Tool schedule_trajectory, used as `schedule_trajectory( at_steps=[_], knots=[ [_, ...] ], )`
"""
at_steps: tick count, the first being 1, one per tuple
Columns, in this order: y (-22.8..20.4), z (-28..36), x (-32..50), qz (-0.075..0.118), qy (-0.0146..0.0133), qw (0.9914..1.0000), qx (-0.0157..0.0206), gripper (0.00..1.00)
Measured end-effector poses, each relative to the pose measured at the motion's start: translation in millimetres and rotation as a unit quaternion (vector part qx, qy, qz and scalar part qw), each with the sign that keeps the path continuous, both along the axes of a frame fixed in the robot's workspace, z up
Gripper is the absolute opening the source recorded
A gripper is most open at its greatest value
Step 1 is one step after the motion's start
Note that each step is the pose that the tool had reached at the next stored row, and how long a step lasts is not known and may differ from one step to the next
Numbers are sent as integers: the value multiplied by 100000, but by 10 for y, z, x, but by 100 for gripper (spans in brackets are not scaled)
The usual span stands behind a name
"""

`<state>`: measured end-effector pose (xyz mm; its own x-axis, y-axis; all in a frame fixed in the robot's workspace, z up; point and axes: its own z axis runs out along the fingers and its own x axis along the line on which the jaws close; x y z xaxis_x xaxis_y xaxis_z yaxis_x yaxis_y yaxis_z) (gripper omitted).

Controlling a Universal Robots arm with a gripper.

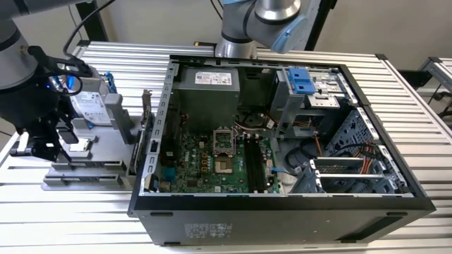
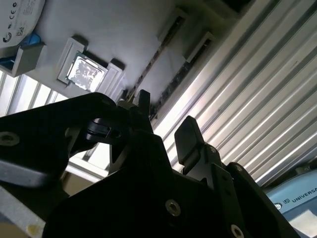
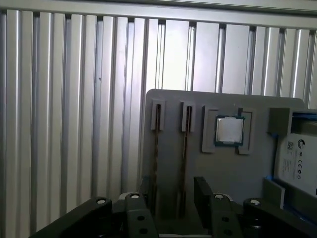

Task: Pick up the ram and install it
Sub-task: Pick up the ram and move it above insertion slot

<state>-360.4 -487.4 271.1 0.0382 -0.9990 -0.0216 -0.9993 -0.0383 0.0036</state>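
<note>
gripper (image 3: pixel 174 191) spread above ram (image 3: pixel 186 133) — room each side

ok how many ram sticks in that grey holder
2. Both stand on edge in neighbouring slots of the grey holder: the outer ram stick by the holder's edge, the inner ram stick nearer the processor chip. None seems hidden.
</note>
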Motion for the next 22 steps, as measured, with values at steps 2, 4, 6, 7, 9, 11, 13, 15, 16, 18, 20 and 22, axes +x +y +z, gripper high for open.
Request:
schedule_trajectory(
  at_steps=[2, 4, 6, 7, 9, 11, 13, 15, 16, 18, 20, 22],
  knots=[
    [-5, -36, 0, -8, -3, 100000, 2, 100],
    [-12, -73, 0, -16, -1, 100000, 1, 100],
    [-17, -108, 0, -27, 3, 100000, -1, 100],
    [-19, -127, 0, -47, 0, 100000, 0, 100],
    [-22, -163, 0, -124, -3, 100000, 2, 100],
    [-24, -199, 0, -349, 8, 99999, -4, 100],
    [-25, -235, 0, -1162, 0, 99993, 3, 100],
    [-27, -271, 0, -1791, 1, 99984, 1, 100],
    [-29, -288, 0, -1826, -2, 99983, 1, 100],
    [-34, -322, 0, -1829, 4, 99983, -3, 100],
    [-46, -357, 0, -1827, 28, 99983, -9, 100],
    [-62, -394, 1, -1829, 43, 99983, -2, 100]
  ],
)
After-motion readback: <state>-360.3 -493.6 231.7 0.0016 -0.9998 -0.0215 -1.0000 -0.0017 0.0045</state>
